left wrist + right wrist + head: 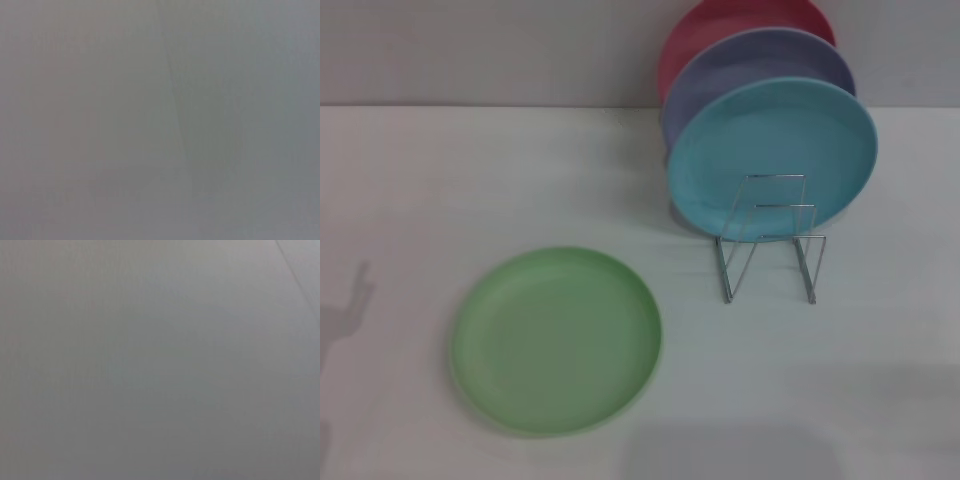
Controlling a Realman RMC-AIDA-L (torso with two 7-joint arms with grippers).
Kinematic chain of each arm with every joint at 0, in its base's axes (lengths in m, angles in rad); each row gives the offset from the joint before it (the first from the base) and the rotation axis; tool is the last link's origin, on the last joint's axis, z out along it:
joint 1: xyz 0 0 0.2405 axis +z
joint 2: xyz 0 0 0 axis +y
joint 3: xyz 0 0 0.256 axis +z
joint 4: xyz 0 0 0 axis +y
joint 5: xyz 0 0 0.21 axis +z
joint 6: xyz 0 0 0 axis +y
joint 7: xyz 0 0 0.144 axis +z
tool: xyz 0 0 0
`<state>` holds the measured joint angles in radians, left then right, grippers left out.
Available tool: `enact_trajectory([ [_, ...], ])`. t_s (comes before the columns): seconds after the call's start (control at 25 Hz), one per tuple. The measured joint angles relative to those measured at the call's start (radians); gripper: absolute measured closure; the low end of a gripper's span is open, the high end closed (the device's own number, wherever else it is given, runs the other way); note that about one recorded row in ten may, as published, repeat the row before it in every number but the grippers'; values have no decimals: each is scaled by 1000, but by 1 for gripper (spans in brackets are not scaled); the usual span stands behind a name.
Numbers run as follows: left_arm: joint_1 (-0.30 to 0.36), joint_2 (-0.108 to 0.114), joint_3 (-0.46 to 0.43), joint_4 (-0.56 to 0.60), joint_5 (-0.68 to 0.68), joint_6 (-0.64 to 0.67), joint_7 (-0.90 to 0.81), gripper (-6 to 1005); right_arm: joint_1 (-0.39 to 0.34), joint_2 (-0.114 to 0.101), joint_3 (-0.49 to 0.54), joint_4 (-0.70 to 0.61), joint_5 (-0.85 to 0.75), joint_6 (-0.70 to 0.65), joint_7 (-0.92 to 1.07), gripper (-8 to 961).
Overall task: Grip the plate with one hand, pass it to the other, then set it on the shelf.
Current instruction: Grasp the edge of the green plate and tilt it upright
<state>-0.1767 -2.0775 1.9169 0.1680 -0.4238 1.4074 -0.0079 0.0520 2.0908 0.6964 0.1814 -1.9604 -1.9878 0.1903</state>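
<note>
The light green plate [557, 340] lies flat on the white table, left of centre and near the front in the head view. The silver wire rack [770, 240] stands to its right and a little farther back, its front loops bare. Neither gripper shows in any view; only a faint arm shadow falls on the table at the far left. Both wrist views show plain grey surface with nothing of the task in them.
A turquoise-blue plate [772, 158], a lavender plate [750, 70] and a red plate [720, 25] stand on edge in the rack's back slots. The grey wall runs behind them.
</note>
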Motion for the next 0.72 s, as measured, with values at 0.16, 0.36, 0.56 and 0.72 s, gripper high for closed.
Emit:
enact_trajectory([
  [0.16, -16, 3, 37, 2, 1, -14, 4, 200, 13, 0, 0, 13, 0, 0, 1, 135],
  [0.36, -18, 6, 43, 18, 2, -22, -7, 200, 23, 0, -2, 13, 0, 12, 1, 135],
  [0.56, -6, 33, 59, 143, 5, -137, -52, 200, 24, 0, -17, 17, 0, 13, 1, 135],
  [0.72, 74, 116, 4, 517, 141, -496, -118, 200, 24, -1, -23, 18, 0, 12, 1, 135],
])
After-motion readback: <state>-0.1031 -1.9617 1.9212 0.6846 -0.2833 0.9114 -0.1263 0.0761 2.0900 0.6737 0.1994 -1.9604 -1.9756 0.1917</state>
